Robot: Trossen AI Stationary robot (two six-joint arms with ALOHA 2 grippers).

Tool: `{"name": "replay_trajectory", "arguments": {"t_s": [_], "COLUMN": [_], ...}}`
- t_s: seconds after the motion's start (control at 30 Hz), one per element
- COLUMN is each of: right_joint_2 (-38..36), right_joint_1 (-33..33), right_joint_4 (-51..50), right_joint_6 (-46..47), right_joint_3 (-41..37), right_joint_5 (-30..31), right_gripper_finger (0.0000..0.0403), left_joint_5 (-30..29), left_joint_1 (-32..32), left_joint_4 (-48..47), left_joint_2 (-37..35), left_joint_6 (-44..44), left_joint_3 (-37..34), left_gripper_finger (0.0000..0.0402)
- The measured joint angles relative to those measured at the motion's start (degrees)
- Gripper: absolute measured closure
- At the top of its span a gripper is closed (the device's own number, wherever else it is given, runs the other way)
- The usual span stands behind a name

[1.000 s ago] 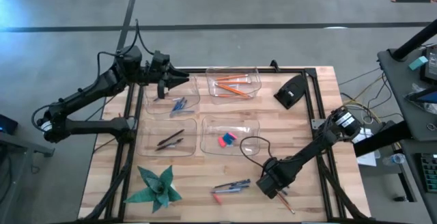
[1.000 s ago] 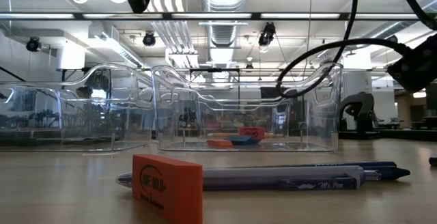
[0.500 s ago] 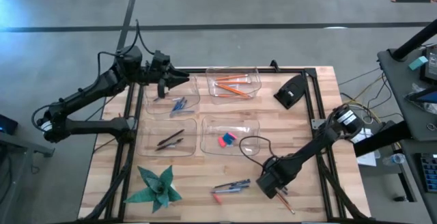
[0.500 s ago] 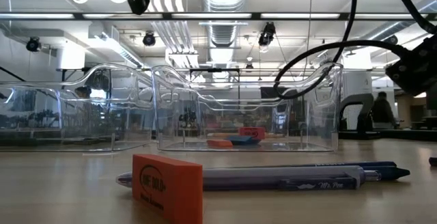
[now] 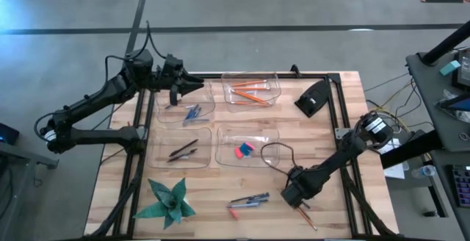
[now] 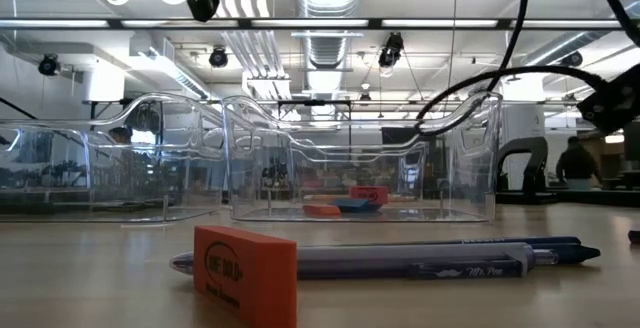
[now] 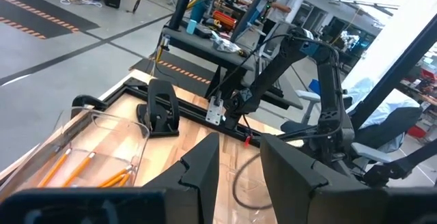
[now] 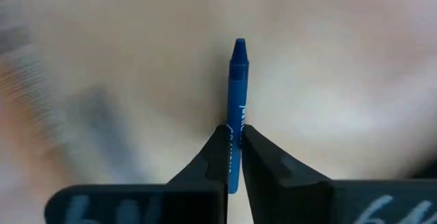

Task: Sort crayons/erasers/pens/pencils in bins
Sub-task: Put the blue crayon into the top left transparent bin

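Observation:
My right gripper stands over the table's near right part, pointing steeply down, shut on a blue crayon. In the high view the gripper hides that crayon. My left gripper hangs level and open, holding nothing, above the far-left bin, which holds blue crayons. The other bins hold orange pencils, dark pens and erasers. Lying loose on the table near the front edge are a few pens, an orange eraser and a pencil. My right gripper pinches the crayon's wrapped shaft near its blunt end between its two fingers. The fingers come from above and lie along the crayon. Its pointed tip sticks out beyond the fingertips. Whether it is clear of the table I cannot tell.
A green folded-paper star lies at the near left corner. A black device sits at the far right. My right arm's cable loops over the table beside the eraser bin. Bare wood lies between the bins and the front edge.
My right gripper has drawn back a little toward the table's right edge, and its cable loop has risen and shifted with it. The loose pens, eraser and pencil have stayed where they were.

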Motion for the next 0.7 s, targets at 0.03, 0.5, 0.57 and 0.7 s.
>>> {"name": "replay_trajectory", "arguments": {"t_s": [0.03,0.5,0.57,0.7], "right_joint_2": [-0.5,-11.3,-13.6,-17.8], "right_joint_1": [0.0,-3.7,-4.7,-6.9], "right_joint_4": [-2.5,-12.9,-15.2,-19.7], "right_joint_6": [0.6,4.8,5.9,6.7], "right_joint_3": [-0.1,0.2,0.2,0.2], "right_joint_5": [1.0,16.2,20.0,27.3], "right_gripper_finger": [0.0386,0.0387,0.0387,0.0387], "left_joint_5": [0.0,0.0,0.0,0.0], "left_joint_1": [0.0,0.0,0.0,0.0], "left_joint_4": [0.0,0.0,0.0,0.0], "left_joint_2": [0.0,0.0,0.0,0.0], "left_joint_6": [0.0,0.0,0.0,0.0], "left_joint_3": [0.0,0.0,0.0,0.0], "left_gripper_finger": [0.0308,0.0308,0.0308,0.0308]}}
